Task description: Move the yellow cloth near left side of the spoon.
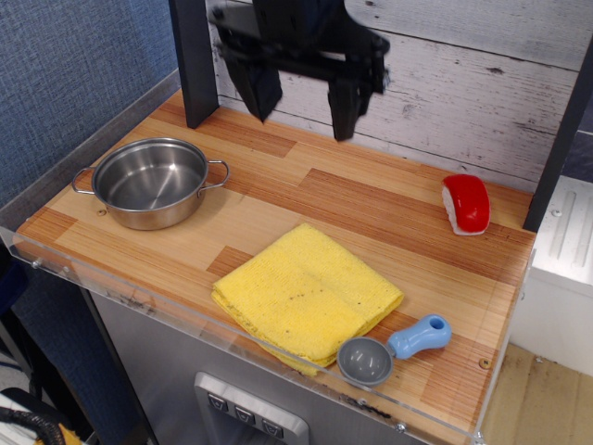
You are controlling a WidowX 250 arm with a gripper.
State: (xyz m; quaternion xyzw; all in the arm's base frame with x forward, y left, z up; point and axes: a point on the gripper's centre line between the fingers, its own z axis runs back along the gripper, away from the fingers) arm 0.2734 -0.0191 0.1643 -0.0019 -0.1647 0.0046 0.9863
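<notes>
The yellow cloth (306, 295) lies folded and flat on the wooden table near the front edge. The spoon (394, 349) lies just to its right, its grey bowl touching the cloth's front corner, its light-blue handle pointing right. My gripper (301, 102) hangs high above the back of the table, well clear of the cloth. Its two black fingers are spread wide apart and hold nothing.
A two-handled steel pot (151, 182) stands at the left. A red and white toy piece (466, 203) lies at the back right. A dark post (194, 60) stands at the back left. A clear acrylic rim (139, 298) runs along the table's front edge.
</notes>
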